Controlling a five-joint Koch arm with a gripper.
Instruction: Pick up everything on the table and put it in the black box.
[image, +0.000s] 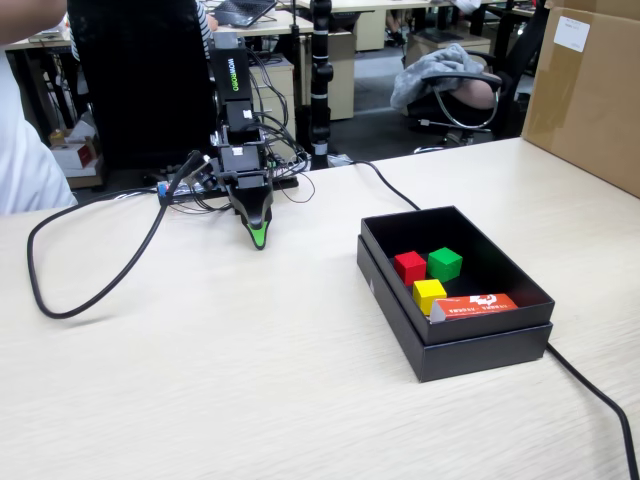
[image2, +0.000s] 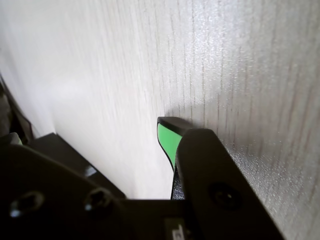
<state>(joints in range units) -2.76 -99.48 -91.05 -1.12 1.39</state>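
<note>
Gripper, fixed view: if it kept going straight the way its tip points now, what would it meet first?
The gripper points down, so it would likely meet the bare table first; nothing lies under it. The black box sits off to the right.

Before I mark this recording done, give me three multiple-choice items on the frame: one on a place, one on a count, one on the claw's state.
1. Where is the small red cube?
A. on the pale wood-grain table
B. inside the shallow matte black box
C. in the claw

2. How many small cubes lie in that box?
A. one
B. two
C. three

3. How is the claw?
A. clamped on a cube
B. holding nothing, tip pointing down close over the table
C. inside the box

Key: 1 B, the red cube sits on the box floor beside the small green cube. 2 C, red, green and the small yellow cube are all inside, next to a flat orange-red packet. 3 B, the fixed view shows the claw off to the left of the box over the bare table, with no cube in it.
</note>
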